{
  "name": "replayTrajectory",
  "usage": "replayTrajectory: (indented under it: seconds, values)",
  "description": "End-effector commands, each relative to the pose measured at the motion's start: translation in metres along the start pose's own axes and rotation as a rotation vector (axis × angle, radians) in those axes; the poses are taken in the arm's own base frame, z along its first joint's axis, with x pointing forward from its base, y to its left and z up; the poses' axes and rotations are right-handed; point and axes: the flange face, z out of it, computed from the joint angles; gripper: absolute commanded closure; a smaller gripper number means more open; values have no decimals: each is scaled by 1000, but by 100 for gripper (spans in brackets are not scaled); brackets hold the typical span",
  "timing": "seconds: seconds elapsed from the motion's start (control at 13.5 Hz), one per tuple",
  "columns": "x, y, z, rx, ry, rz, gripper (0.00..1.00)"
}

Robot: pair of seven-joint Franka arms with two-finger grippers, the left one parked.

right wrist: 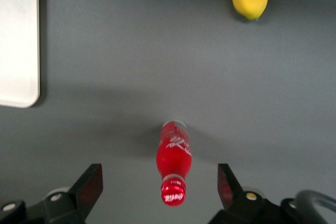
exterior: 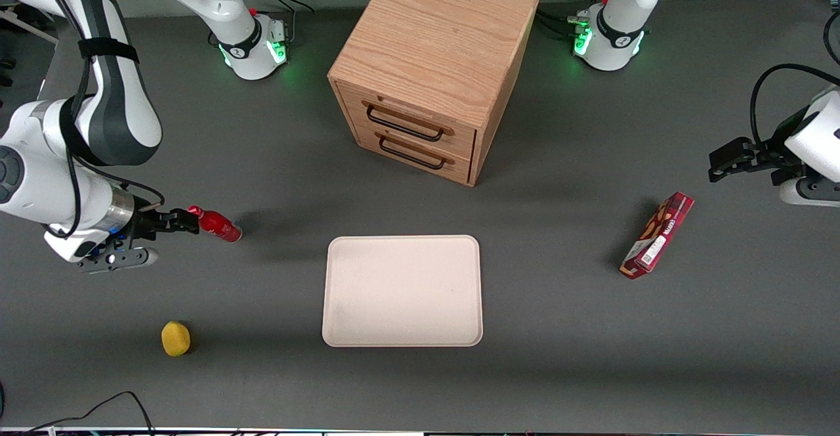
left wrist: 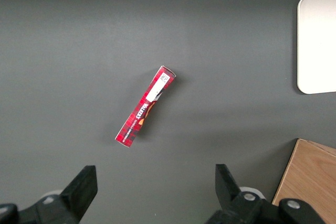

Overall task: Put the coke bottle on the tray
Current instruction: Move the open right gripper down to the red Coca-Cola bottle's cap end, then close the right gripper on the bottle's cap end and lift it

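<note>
Right arm is sitting low at its own end of the table, forearm folded down, wrist pointing nearly straight down. Gripper is hovering well above the cap of the coke bottle, fingers spread wide. In the wrist view the two black fingertips are standing well apart on either side of the bottle and touching nothing.

Bottle is glossy red plastic, narrow neck, red cap facing the gripper, white script on the body. It's on the matte dark grey table, well apart from the tray.

Yellow lemon-like object is lying nearer the front camera than the bottle, rounded, dull skin.

Tray is pale cream-pink, flat, rounded corners, low rim, holding nothing.
</note>
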Motion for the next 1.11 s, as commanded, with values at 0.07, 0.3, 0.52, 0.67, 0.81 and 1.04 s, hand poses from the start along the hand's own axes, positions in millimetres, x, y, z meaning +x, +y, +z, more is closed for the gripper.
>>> replayTrajectory:
  seconds: [0.07, 0.3, 0.52, 0.67, 0.81, 1.04]
  values:
    - [-25, 0, 9, 2, -4, -30, 12]
    - [-36, 11, 28, 3, 1, -74, 16]
    - [-47, 18, 45, 1, 22, -64, 19]
    - [-52, 14, 56, 4, 32, -65, 29]
    - [-59, 11, 59, 8, 31, -63, 33]
    - [-65, 9, 59, 9, 30, -66, 48]
